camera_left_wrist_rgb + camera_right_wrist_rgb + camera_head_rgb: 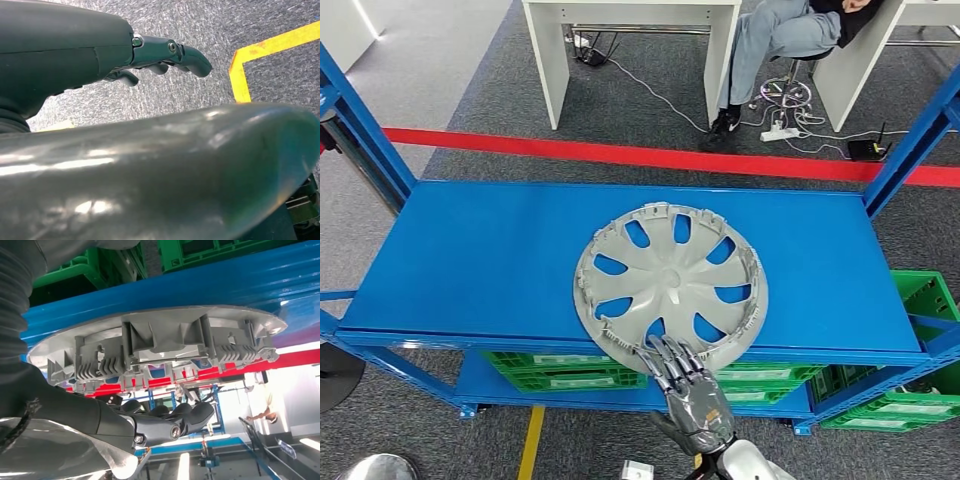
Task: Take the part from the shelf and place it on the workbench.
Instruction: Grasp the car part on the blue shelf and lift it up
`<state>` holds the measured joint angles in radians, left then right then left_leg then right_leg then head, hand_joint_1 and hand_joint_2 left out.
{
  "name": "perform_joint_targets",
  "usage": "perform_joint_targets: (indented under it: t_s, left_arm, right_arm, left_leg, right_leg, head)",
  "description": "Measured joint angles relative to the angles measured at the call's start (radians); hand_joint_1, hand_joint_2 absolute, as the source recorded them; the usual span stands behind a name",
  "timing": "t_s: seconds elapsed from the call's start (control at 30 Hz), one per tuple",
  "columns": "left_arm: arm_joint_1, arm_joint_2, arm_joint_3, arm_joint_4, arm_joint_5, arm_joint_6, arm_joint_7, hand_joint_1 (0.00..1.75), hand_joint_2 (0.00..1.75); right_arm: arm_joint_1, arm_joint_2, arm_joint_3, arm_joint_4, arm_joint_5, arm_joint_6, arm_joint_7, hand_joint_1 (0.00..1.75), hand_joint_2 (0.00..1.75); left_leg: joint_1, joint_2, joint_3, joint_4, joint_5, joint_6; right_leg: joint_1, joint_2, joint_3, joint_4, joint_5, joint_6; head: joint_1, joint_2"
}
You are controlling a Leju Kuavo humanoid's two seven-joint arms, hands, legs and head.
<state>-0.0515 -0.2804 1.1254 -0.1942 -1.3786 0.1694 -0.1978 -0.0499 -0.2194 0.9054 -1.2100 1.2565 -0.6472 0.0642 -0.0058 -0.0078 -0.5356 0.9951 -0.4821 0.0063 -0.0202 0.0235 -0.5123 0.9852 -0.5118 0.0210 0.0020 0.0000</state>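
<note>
The part is a grey hubcap (pixel 671 285) lying flat on the blue shelf (pixel 471 250), its near rim jutting slightly over the shelf's front edge. My right hand (pixel 690 390) reaches up from below, fingers spread, their tips over the hubcap's near rim. In the right wrist view the fingers (pixel 170 422) lie close along the ribbed rim of the hubcap (pixel 158 340) without closing on it; I cannot tell whether they touch it. My left hand (pixel 166 55) hangs over grey carpet, fingers loosely extended, holding nothing.
Green crates (pixel 554 370) sit on the lower shelf level, more (pixel 924 300) at the right. Blue uprights (pixel 365 130) flank the shelf. Beyond a red floor line (pixel 546 148) stand white desks (pixel 546 60) and a seated person (pixel 780 40). Yellow tape (pixel 241 70) marks the floor.
</note>
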Motion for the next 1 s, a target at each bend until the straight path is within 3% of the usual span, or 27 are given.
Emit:
perform_joint_targets:
  t_s: [0.5,1.0]
  left_arm:
    - [0.000,-0.002,0.000,0.000,-0.002,-0.017,0.003,0.00,0.00]
    - [0.000,-0.002,0.002,0.000,0.018,-0.025,-0.005,0.00,0.00]
  right_arm:
    - [-0.002,0.044,-0.130,0.047,0.152,0.039,0.073,0.00,1.75]
    - [-0.010,0.081,-0.215,0.083,0.193,0.063,0.066,0.00,1.75]
  left_leg:
    - [0.000,0.000,0.000,0.000,0.000,0.000]
    - [0.000,0.000,0.000,0.000,0.000,0.000]
  right_leg:
    - [0.000,0.000,0.000,0.000,0.000,0.000]
    - [0.000,0.000,0.000,0.000,0.000,0.000]
  head:
    - [0.000,0.000]
    - [0.000,0.000]
